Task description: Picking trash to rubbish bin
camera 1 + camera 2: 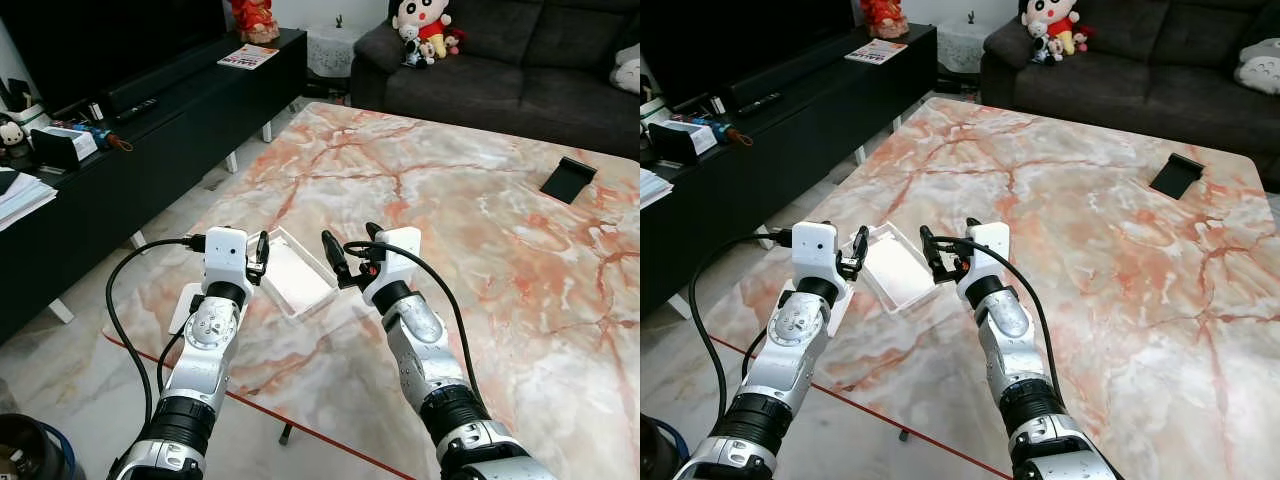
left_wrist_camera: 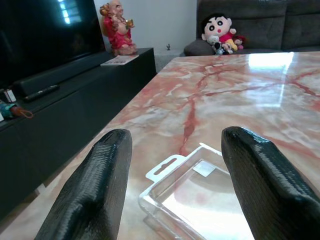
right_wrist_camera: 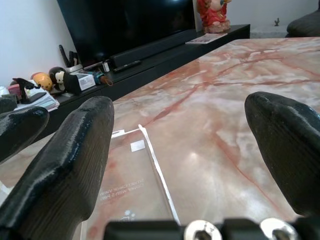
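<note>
Silver forearms are reaching out over the near edge of the marble table [image 1: 480, 230], one on each side of a single piece of trash. The left gripper [image 1: 259, 258] is sitting at the near-left edge of a clear plastic package [image 1: 295, 275], its fingers parted wide in the left wrist view, with the tray's hang-tab end showing between them. The right gripper [image 1: 350, 255] is coming in from the other side, fingers also spread wide and holding nothing, with the package's long edge just ahead of them in the right wrist view.

The package is lying flat on the stone near the table's left corner, open side up, and I would judge that is why both arms are flanking it: a thin, shallow tray gives a single gripper little to bite on unless a finger gets over the rim. Neither gripper is touching it as far as I can tell.

Farther across the table a small black stand [image 1: 568, 180] is sitting well apart from everything. Beyond that, a dark sofa [image 1: 520, 70] is carrying a plush doll [image 1: 425, 25], and a black TV cabinet [image 1: 150, 130] is running along the left.
</note>
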